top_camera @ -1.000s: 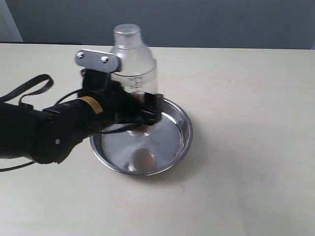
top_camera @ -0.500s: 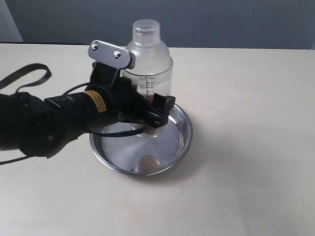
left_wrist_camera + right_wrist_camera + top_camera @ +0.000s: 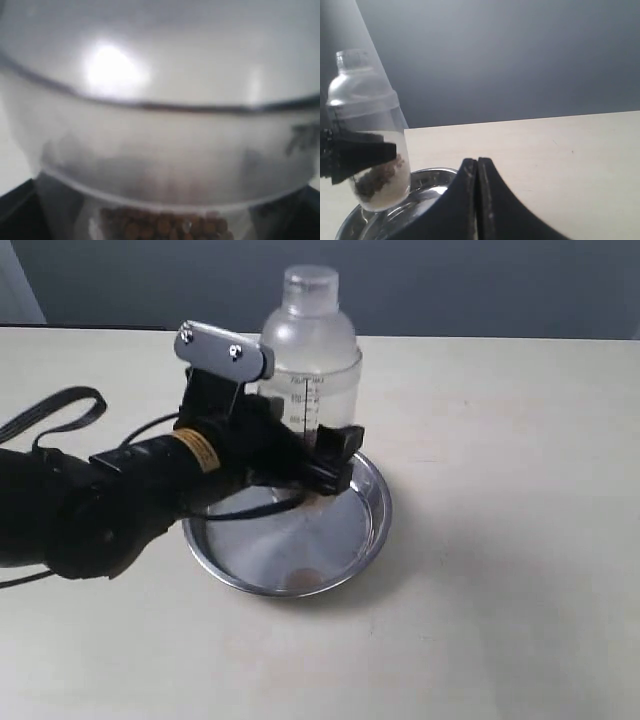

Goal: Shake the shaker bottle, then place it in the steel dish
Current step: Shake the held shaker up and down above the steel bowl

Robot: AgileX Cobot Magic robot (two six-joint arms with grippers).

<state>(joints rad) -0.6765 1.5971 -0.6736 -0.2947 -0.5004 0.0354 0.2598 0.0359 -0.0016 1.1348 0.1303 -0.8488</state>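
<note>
Your left arm was raised above the counter, its left gripper spread wide and clamped around the lower body of the shaker bottle. The bottle stood nearly upright over the steel dish; whether they touched, you could not tell. Frosted dome, narrow cap, printed marks; brown granules at the base. Your right gripper was closed, empty.

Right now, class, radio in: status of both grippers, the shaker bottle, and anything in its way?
Left gripper clamped on shaker bottle. Right gripper shut, empty. Bottle over steel dish, touchdown unclear. Nothing seen blocking.
</note>
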